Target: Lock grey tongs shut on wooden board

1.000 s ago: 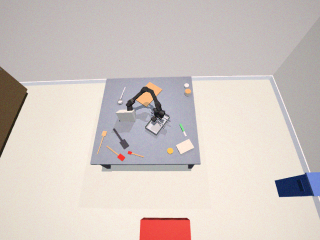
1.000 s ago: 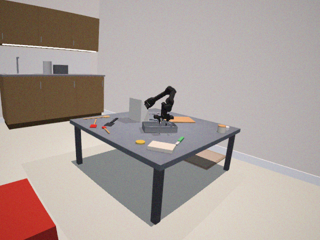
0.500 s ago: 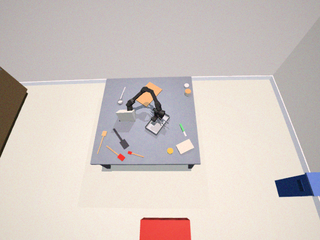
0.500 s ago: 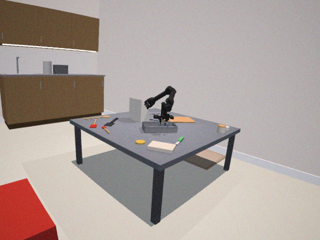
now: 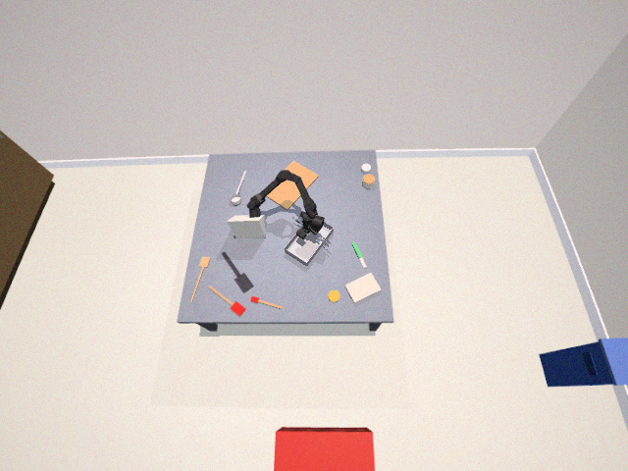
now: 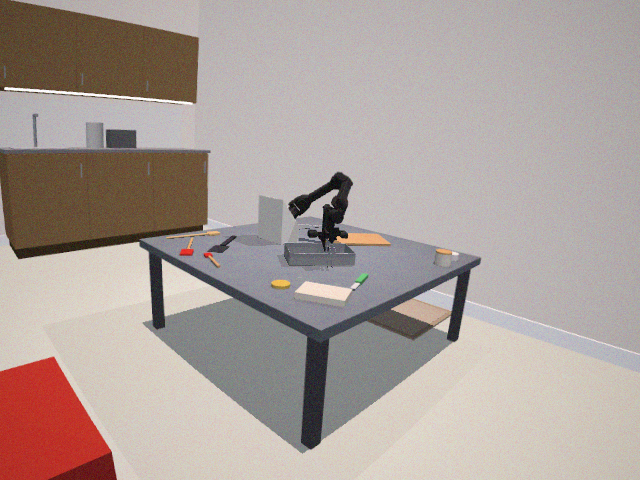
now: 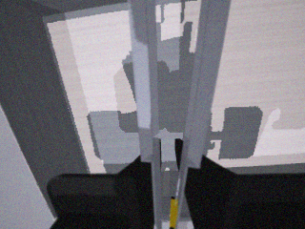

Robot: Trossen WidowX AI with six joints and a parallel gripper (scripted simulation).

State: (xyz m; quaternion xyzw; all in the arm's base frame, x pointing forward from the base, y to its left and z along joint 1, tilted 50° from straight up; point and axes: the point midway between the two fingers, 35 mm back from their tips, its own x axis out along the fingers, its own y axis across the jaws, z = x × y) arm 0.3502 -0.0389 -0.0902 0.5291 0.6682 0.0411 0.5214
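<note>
The grey tongs [image 7: 143,86] lie across the roasting tin [image 5: 295,257] [image 6: 305,258] [image 7: 29,91]. In the wrist view their two arms are squeezed close together, with a narrow gap that widens a little toward the top. A yellow part [image 7: 173,212] shows near the hinge end. My gripper [image 7: 168,143] [image 6: 326,249] points down over the tin and is shut on the tongs, with one finger outside each arm. Whether the lock is engaged cannot be seen. The wooden board [image 5: 304,176] [image 6: 369,238] lies behind the tin, with nothing visible on it.
A pale upright panel [image 5: 248,228] [image 6: 270,219] stands left of the tin. A ladle [image 5: 235,200] lies at the back left. A jar [image 5: 368,183] [image 6: 443,258] stands at the back right. A green-handled knife [image 5: 357,249] and a pale block [image 5: 362,287] [image 6: 323,293] lie at the front right.
</note>
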